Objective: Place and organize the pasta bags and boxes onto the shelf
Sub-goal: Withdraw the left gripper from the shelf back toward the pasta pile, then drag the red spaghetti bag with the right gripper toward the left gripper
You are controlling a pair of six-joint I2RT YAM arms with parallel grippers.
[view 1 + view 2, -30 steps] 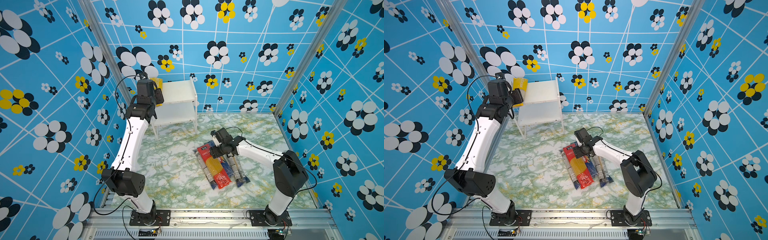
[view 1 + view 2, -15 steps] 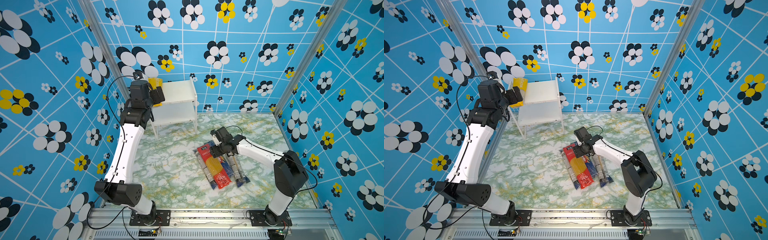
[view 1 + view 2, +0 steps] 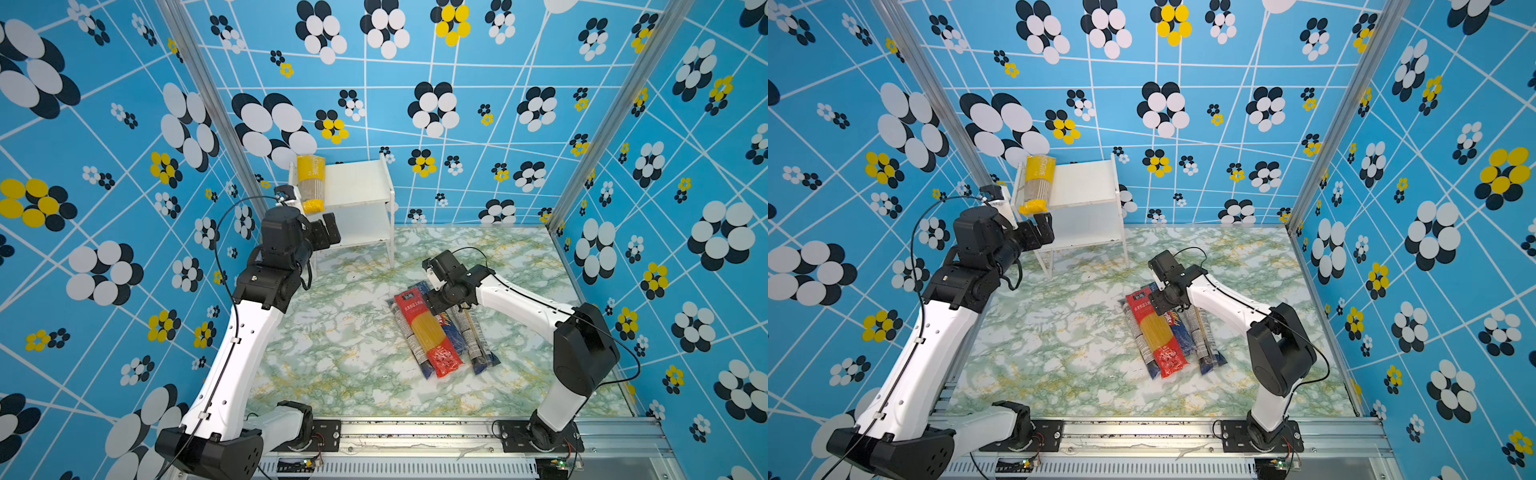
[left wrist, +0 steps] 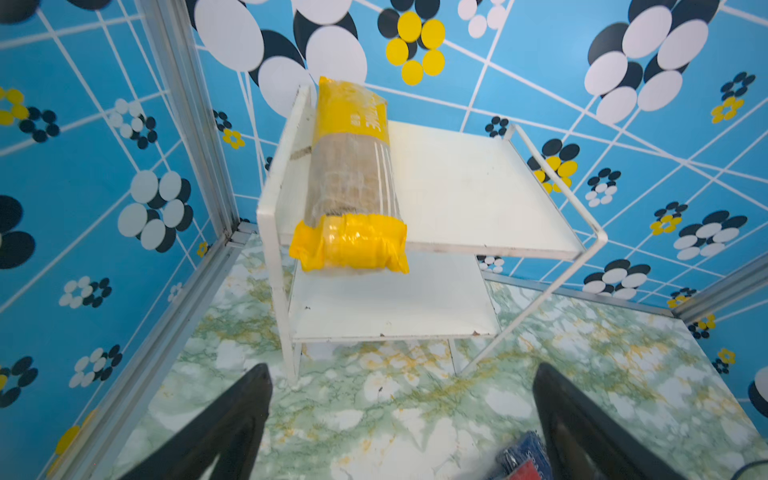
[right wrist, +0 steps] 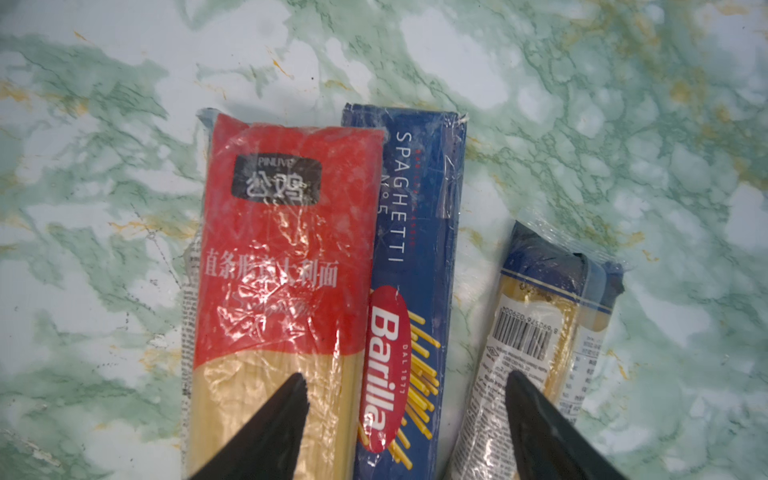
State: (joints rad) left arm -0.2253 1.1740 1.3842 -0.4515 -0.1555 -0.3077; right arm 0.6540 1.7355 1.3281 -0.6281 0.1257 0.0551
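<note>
1. Pack pile on the table (image 3: 332,332), well in front of the shelf (image 3: 357,183) and off toward its right-arm side. All four packs lie flat, side by side, roughly parallel.
2. Pile order, from the side nearest the shelf's left end outward: slim text-covered bag (image 3: 409,336), with the red bag (image 3: 428,332) lying partly on it, then the Barilla box (image 5: 415,249), then the second text-covered bag (image 5: 540,332).
3. Right end effector (image 5: 405,376) is over the pile's shelf-side end. Jaws are partly spread, wider than the Barilla box. One finger is over the red bag and the other over the second text-covered bag. Nothing is gripped; I can't tell if the tips touch the packs.
4. Left end effector (image 4: 399,368) is just in front of the shelf's left end, about level with the top board. Jaws are fully spread and empty.
5. Yellow bag (image 4: 353,178) lies on the shelf's top board along its left edge. Its near end overhangs the front edge. The lower board is bare.
</note>
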